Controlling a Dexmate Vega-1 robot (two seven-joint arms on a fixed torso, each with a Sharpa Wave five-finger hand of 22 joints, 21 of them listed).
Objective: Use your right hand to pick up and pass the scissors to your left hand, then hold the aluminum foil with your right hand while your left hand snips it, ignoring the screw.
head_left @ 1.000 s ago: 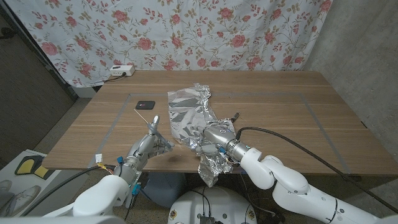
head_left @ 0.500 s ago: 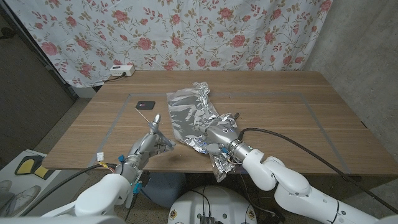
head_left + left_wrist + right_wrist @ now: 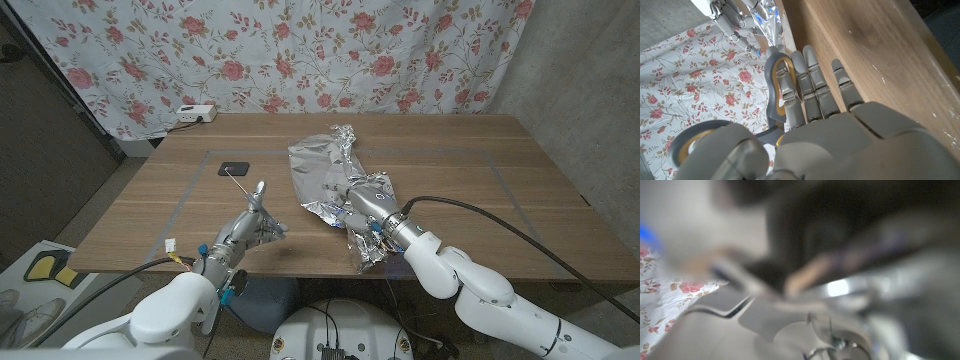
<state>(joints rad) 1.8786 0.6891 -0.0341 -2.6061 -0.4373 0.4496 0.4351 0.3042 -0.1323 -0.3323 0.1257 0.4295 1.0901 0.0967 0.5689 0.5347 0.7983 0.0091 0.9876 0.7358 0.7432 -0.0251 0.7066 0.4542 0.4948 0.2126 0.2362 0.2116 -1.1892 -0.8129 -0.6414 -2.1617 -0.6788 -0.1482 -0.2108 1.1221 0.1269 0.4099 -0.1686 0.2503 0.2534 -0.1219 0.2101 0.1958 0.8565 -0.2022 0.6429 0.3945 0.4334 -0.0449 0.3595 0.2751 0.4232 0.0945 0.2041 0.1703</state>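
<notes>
the right hand (image 3: 368, 203) grips the crumpled aluminum foil (image 3: 330, 170), which spreads over the wooden table (image 3: 480, 190) beyond it and reaches almost to the near edge below it. the left hand (image 3: 248, 226), near the foil's left, holds the scissors (image 3: 778, 85), fingers threaded through a handle loop.

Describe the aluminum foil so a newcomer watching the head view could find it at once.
Start at the wooden table and look to its middle. The aluminum foil is the crumpled silver sheet running from there toward the near edge, where the right hand grips it. Nothing else on the table is shiny and wrinkled; the small black object to its left is flat and dark.
</notes>
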